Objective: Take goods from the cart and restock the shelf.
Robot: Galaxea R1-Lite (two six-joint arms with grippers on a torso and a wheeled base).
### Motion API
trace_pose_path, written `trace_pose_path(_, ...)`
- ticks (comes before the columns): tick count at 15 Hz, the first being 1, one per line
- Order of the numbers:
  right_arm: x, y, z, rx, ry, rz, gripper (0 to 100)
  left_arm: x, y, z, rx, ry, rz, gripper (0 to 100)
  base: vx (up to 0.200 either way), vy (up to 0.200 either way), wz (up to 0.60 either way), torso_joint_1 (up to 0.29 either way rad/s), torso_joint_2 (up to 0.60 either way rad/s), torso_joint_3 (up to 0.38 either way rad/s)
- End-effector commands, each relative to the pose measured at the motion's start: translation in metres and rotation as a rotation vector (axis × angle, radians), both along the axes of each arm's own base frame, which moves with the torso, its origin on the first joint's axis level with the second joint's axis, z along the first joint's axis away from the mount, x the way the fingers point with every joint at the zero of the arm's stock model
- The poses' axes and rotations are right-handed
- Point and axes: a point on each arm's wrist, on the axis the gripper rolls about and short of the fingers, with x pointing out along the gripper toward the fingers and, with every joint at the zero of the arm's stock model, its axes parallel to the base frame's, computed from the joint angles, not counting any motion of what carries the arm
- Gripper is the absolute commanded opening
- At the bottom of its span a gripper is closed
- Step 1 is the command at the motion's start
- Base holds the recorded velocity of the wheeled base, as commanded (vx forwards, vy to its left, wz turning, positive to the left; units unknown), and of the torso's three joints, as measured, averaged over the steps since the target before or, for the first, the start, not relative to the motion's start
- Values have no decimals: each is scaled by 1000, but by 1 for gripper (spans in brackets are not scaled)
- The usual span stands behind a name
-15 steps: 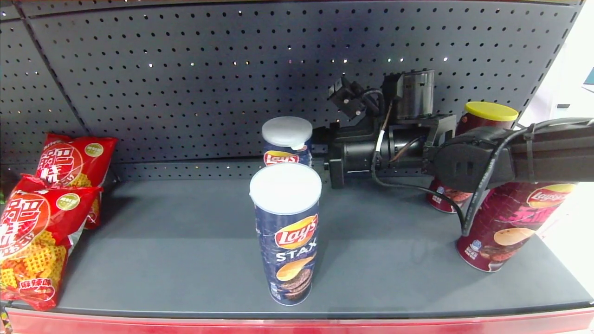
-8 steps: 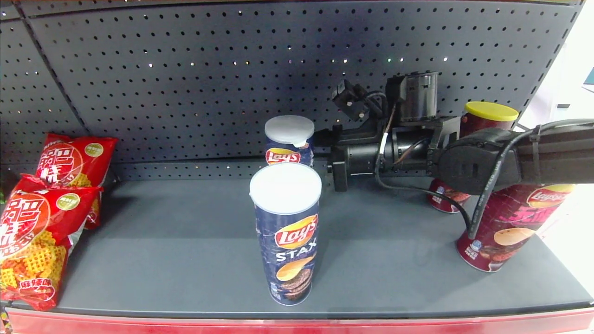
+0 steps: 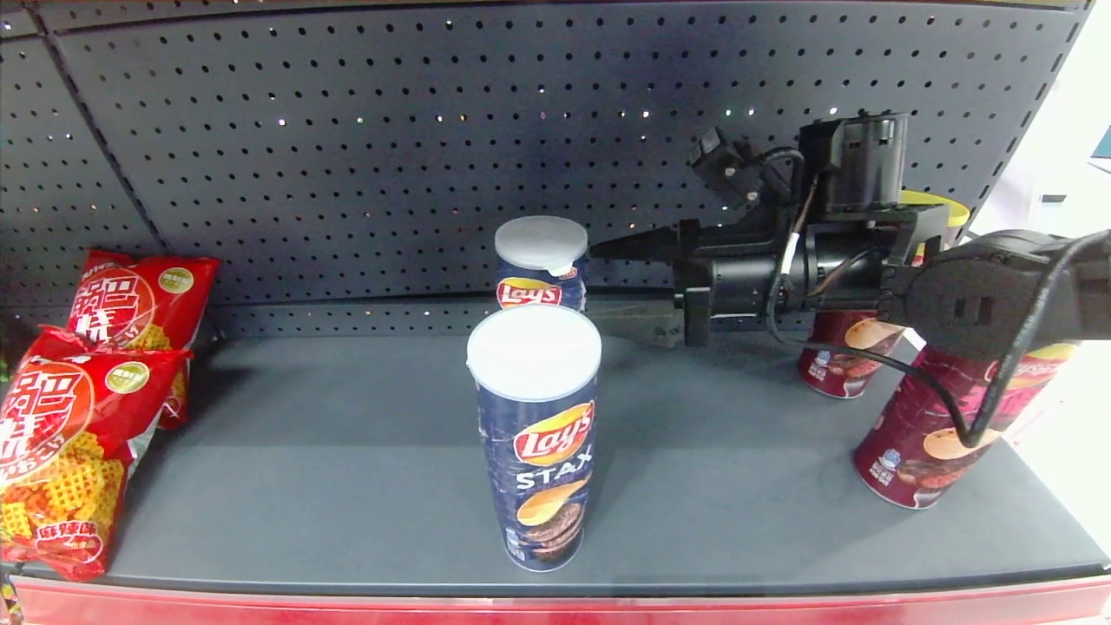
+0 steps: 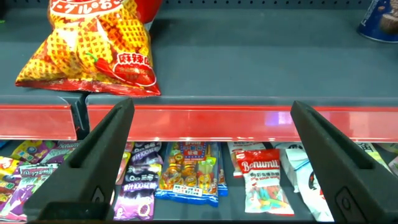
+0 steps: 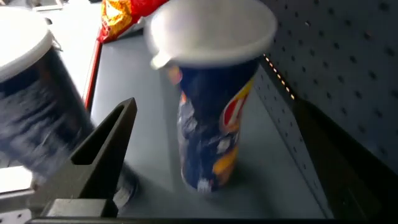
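Rear can [image 3: 540, 260] could be tipped onto front can [image 3: 536, 434] at its 6 o'clock if clipped by right tool [image 3: 603, 286], spread wide, at approx. 3 o'clock.

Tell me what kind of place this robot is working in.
Most likely a shop's snack aisle: a grey shelf with a pegboard back, blue chip cans and red snack bags stocked on it, and packaged sweets on the level below.
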Motion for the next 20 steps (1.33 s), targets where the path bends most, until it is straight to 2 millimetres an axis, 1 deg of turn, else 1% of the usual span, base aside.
trace_pose_path(1,-14,-16,13,13,-24,-16,100,0,0,0,0,3,-1,100,0,0,0,0,0,0)
trace_pose_path(3,-25,-22,28,34,-62,-20,100,0,0,0,0,1,1,100,0,0,0,0,0,0)
trace_pose_path(5,-32,-28,39,50,-91,-29,100,0,0,0,0,3,-1,100,0,0,0,0,0,0)
trace_pose_path(10,-47,-33,64,90,-155,-25,100,0,0,0,0,1,1,100,0,0,0,0,0,0)
trace_pose_path(11,-58,-32,70,103,-173,-3,100,0,0,0,0,3,-1,100,0,0,0,0,0,0)
trace_pose_path(12,-69,-29,73,110,-178,23,100,0,0,0,0,3,1,100,0,0,0,0,0,0)
trace_pose_path(14,-84,-29,76,116,-182,45,100,0,0,0,0,3,-1,100,0,0,0,0,0,0)
trace_pose_path(16,-99,-29,69,106,-161,74,100,0,0,0,0,3,-1,100,0,0,0,0,0,0)
trace_pose_path(17,-107,-29,60,89,-132,91,100,0,0,0,0,3,1,100,0,0,0,0,0,0)
trace_pose_path(18,-115,-32,49,66,-101,103,100,0,0,0,0,1,-1,100,0,0,0,0,0,0)
trace_pose_path(20,-122,-36,20,0,-10,109,100,0,0,0,0,1,-1,100,0,0,0,0,0,0)
